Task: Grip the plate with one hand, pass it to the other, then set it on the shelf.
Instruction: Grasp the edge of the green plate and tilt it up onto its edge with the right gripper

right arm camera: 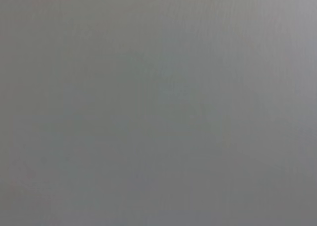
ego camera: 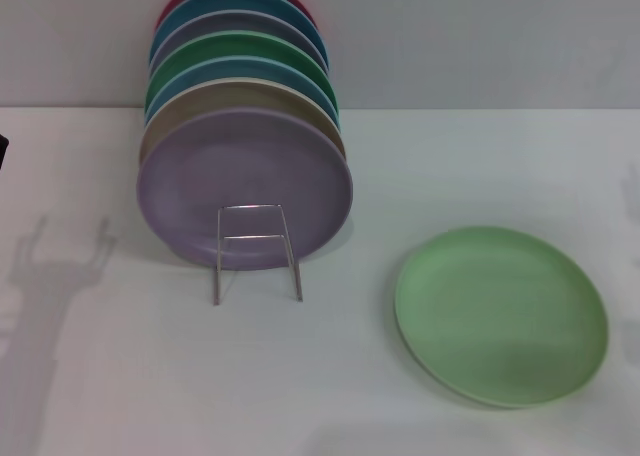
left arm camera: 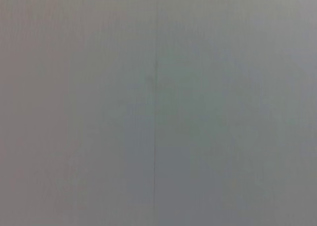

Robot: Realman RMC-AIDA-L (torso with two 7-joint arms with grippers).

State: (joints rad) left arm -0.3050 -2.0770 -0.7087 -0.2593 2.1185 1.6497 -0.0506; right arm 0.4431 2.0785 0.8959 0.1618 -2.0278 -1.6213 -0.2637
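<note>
The light-green plate [ego camera: 501, 315] lies flat on the white table at the right front of the head view. The shelf [ego camera: 256, 253], a thin silver wire rack, stands left of centre with its upright front loop facing me. Several plates lean in it, a lilac plate [ego camera: 244, 188] at the front. Neither gripper shows in any view. A gripper-shaped shadow [ego camera: 55, 266] falls on the table at the far left. Both wrist views show only a plain grey surface.
Behind the lilac plate stand tan, blue, darker green, grey-lilac, blue and red plates [ego camera: 240, 56], stacked upright toward the grey back wall. A small dark object [ego camera: 3, 148] peeks in at the left edge. White tabletop [ego camera: 350, 396] spreads between rack and light-green plate.
</note>
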